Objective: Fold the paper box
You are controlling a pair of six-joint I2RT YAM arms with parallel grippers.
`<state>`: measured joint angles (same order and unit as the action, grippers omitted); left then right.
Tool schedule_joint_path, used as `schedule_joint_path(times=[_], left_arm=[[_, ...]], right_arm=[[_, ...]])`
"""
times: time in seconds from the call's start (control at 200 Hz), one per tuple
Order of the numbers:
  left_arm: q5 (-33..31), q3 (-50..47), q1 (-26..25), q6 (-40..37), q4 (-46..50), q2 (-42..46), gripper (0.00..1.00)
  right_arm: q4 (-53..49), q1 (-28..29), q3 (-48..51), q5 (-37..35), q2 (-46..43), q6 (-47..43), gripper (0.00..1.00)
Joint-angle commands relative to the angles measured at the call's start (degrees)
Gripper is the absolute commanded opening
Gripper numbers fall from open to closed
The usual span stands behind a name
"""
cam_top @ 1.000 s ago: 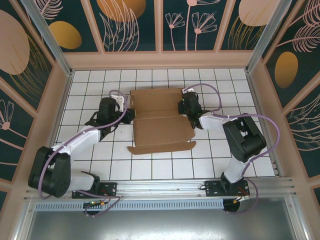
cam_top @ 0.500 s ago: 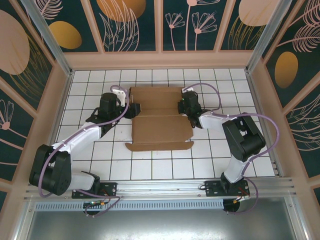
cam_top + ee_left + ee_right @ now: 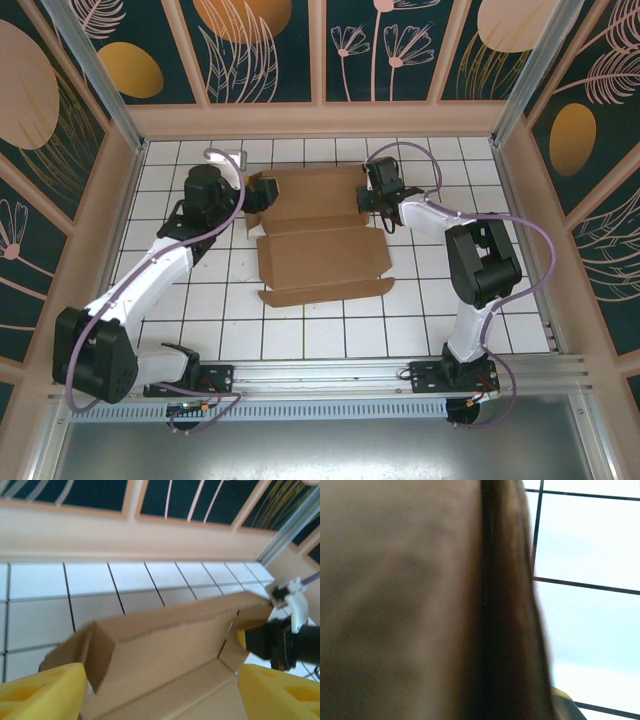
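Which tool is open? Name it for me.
The left tool: its yellow fingers stand wide apart, while the right tool is shut on the right wall of the box.

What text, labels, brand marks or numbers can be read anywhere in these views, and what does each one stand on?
No text can be read in any view.
paper box: plain brown cardboard, no print on the faces that show.
wall panels: painted plants and ovals, no lettering.
small board, low in the top view: too small to tell whether it bears any marking.
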<state>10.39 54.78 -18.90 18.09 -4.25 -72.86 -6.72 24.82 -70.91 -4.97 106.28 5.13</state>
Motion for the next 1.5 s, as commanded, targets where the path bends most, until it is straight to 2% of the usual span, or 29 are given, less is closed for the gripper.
schedule_joint_path(times=[0.0, 0.13, 0.205, 0.34, 0.455, 0.55, 0.751, 0.876, 1.071, 1.496], left_arm=[[-2.33, 3.03, 2.63, -0.08, 2.63, 1.30, 0.81], [-1.57, -0.15, 6.95, 1.92, 3.55, 1.20, 0.79], [-4.81, -3.30, 8.07, 1.18, 3.52, 2.16, 0.78], [-7.62, -9.26, 14.20, 6.19, 1.20, 4.45, 0.68], [-5.82, -10.77, 17.55, 8.76, -0.50, 2.31, 0.63], [-2.89, -9.89, 17.58, 8.90, -1.47, -1.94, 0.61], [15.40, -8.59, 17.51, 8.72, -8.75, -10.03, 0.60], [19.88, -8.23, 16.34, 8.43, -10.62, -11.40, 0.60], [21.35, -7.67, 12.21, 6.15, -9.85, -12.59, 0.61], [14.67, -0.04, 9.86, 1.47, -5.37, -19.65, 0.62]], right_arm=[[-12.22, -0.77, -2.08, 3.70, 3.26, -0.97, 0.00], [-15.99, -1.33, -5.84, 3.83, 5.36, -1.43, 0.00], [-16.25, -1.72, -6.19, 3.83, 5.47, -1.43, 0.00], [-16.66, -2.47, -6.37, 5.36, 6.42, -1.68, 0.00], [-15.81, -2.40, -5.80, 5.92, 6.75, -1.92, 0.00], [-15.45, -2.04, -5.53, 5.99, 7.12, -2.36, 0.00], [-15.12, -1.48, -6.00, 6.22, 8.16, -2.65, 0.00], [-15.27, -1.27, -6.60, 6.26, 8.83, -2.75, 0.00], [-15.12, -1.20, -6.79, 6.07, 9.04, -2.75, 0.00], [-13.03, 1.01, -4.54, 4.36, 6.66, -3.28, 0.00]])
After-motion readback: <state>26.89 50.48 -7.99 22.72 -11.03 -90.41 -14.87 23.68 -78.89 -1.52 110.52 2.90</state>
